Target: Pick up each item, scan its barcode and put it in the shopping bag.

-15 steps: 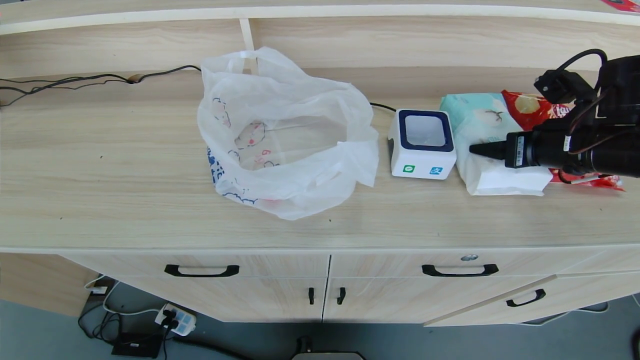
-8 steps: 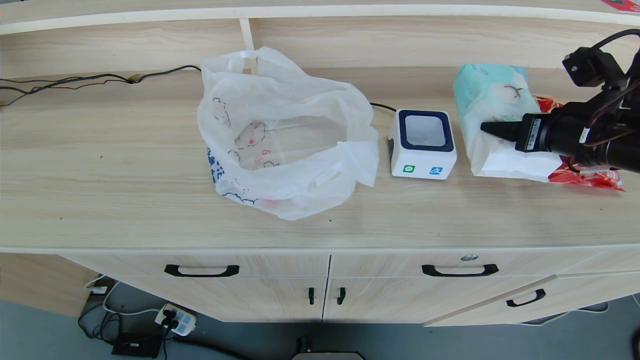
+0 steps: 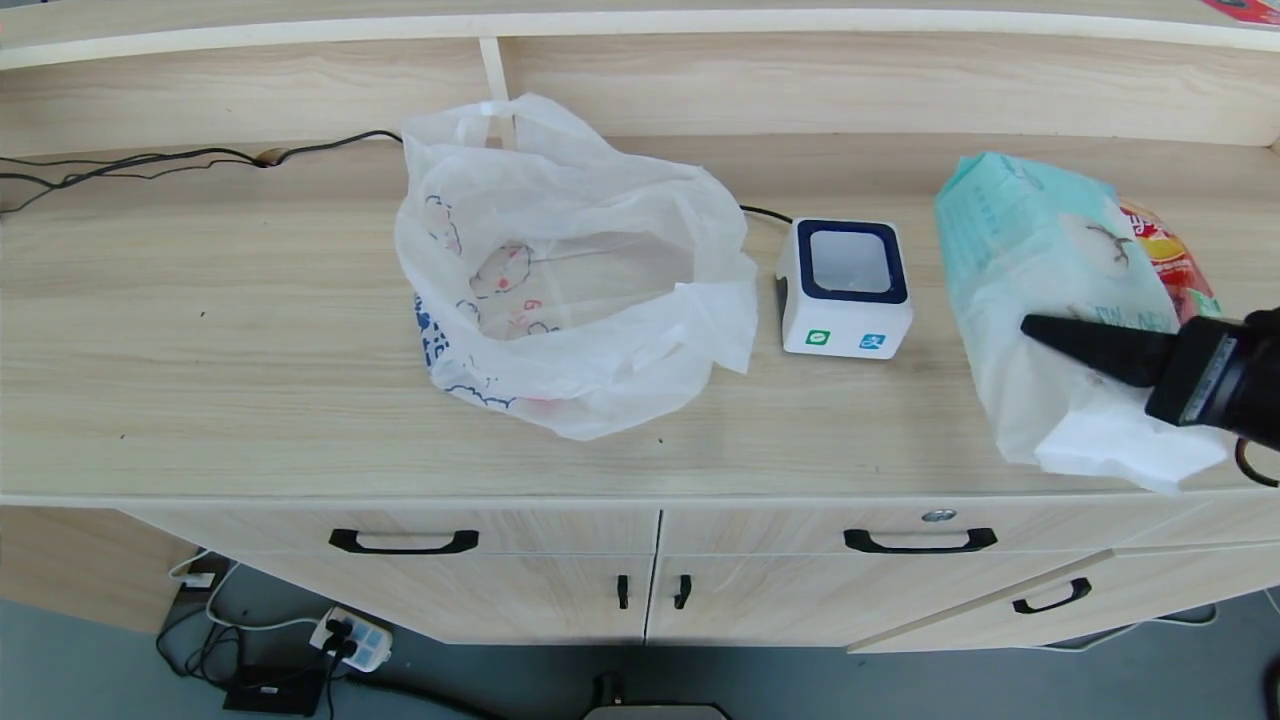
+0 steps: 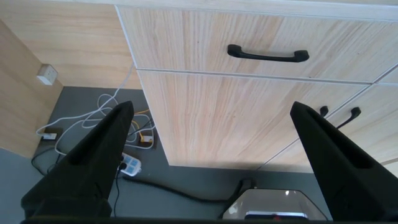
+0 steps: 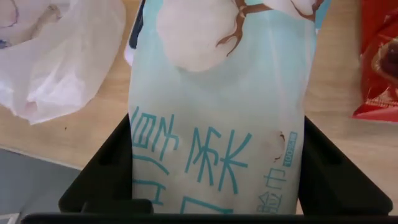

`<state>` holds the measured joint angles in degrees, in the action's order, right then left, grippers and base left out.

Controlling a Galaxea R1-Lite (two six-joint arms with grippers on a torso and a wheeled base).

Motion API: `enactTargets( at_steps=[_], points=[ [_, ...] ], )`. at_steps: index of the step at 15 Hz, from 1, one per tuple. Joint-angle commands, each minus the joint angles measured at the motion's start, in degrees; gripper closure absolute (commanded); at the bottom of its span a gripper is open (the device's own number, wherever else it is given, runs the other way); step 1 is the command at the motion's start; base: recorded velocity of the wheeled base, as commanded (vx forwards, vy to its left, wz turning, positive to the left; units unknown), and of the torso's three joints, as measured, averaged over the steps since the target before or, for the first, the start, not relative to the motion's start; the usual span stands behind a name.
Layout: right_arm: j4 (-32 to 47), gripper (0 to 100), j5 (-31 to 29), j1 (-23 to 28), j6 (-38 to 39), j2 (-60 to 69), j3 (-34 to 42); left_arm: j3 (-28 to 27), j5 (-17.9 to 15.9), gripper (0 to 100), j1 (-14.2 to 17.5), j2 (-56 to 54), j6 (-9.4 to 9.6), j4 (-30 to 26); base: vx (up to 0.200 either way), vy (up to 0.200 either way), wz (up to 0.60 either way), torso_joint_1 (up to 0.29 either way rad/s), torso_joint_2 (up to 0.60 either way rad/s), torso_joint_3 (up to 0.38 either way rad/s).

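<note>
Teal-and-white tissue pack [image 3: 1050, 290] pinched in right pincer [image 5: 217, 174], held tilted above bench [image 3: 200, 330] right end, near front edge. Red snack bag [image 3: 1170, 260] behind it. Scanner [image 3: 846, 287] mid-bench, open shopping bag [image 3: 570, 270] just beside. Left pincer [image 4: 211, 124] spread, low before the drawers [image 4: 249, 37].

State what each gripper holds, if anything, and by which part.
Right gripper grips the teal soft pack by its two long sides, around mid-length. Left gripper holds nothing.

Red snack bag [image 3: 1172, 262] mostly hidden behind tissue pack [image 3: 1040, 260], beyond right gripper [image 3: 1035, 328] fingers; 2nd finger hidden under pack; pack base btw fingers cut by wrist-view edge.
</note>
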<state>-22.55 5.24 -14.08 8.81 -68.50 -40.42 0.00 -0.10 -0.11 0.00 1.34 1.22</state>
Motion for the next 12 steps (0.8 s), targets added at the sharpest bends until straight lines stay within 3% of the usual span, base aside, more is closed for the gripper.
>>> enactTargets(
  at_steps=[1, 2, 4, 7, 12],
  points=[
    [-1.27, 100, 0.38, -6.49, 2.70, 16.64, 12.65, 0.00, 0.01, 0, 0.02, 0.09, -0.02, 0.01, 0.000, 0.000, 0.00, 0.000, 0.00, 0.000],
    [-0.91, 100, 0.65, -8.33, 4.46, 19.37, 14.76, 0.00, 0.01, 0, 0.02, 0.09, -0.02, 0.01, 0.000, 0.000, 0.00, 0.000, 0.00, 0.000],
    [3.22, 100, 0.56, -14.92, 18.26, 24.38, 15.38, 0.00, 0.01, 0, 0.02, 0.09, -0.02, 0.01, 0.000, 0.000, 0.00, 0.000, 0.00, 0.000],
    [9.90, 100, 1.61, -23.89, 38.21, 26.40, 7.82, 0.00, 0.01, 0, 0.02, 0.09, -0.02, 0.01, 0.000, 0.000, 0.00, 0.000, 0.00, 0.000],
    [9.54, 100, 7.24, -25.29, 52.89, 20.86, 6.15, 0.00, 0.01, 0, 0.02, 0.00, -0.02, -0.08, 0.000, 0.000, 0.00, 0.000, 0.00, 0.000]
  ],
)
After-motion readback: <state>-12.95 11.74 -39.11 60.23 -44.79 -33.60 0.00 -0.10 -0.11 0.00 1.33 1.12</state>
